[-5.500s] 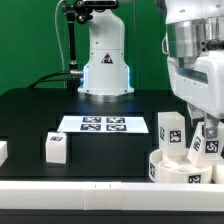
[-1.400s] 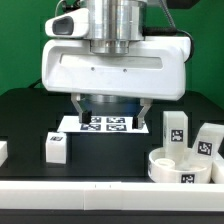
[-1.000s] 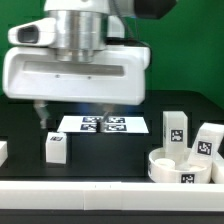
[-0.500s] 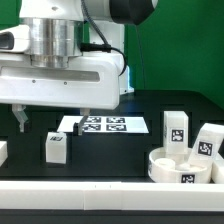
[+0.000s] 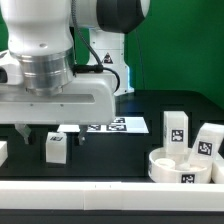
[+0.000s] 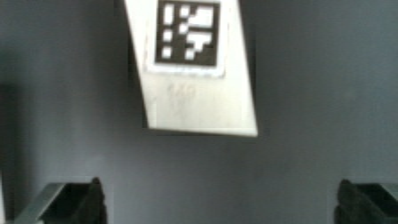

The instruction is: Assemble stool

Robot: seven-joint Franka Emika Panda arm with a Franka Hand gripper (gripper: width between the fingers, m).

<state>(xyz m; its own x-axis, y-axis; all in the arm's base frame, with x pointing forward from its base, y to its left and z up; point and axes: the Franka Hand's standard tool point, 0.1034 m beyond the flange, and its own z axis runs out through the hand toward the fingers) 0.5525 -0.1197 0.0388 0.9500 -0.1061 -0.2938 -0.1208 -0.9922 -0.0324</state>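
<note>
Gripper (image 5: 52, 133) low over the black table (image 5: 110, 150) toward the exterior view's left, jaws spread wide and holding nothing. Two dark fingertips (image 5: 24, 131) just visible under the big white wrist housing, straddling a small white stool leg (image 5: 56, 147) that lies flat with a black-and-white tag on its top face; hard to tell whether the tips reach down to the leg's height or sit above it. In the wrist view, same leg (image 6: 194, 68) seen from above between the two pads (image 6: 75, 199), clear of both, its upper end cut off by the frame edge. Marker board (image 5: 122, 124) partly hidden behind the wrist, its right part and lower left edge showing. Round seat (image 5: 184, 166) at the exterior view's right, with two more tagged legs (image 5: 174, 127), one standing in it and one leaning on its rim. Small white piece (image 5: 3, 151) at the far left edge, cut off and not identifiable.
</note>
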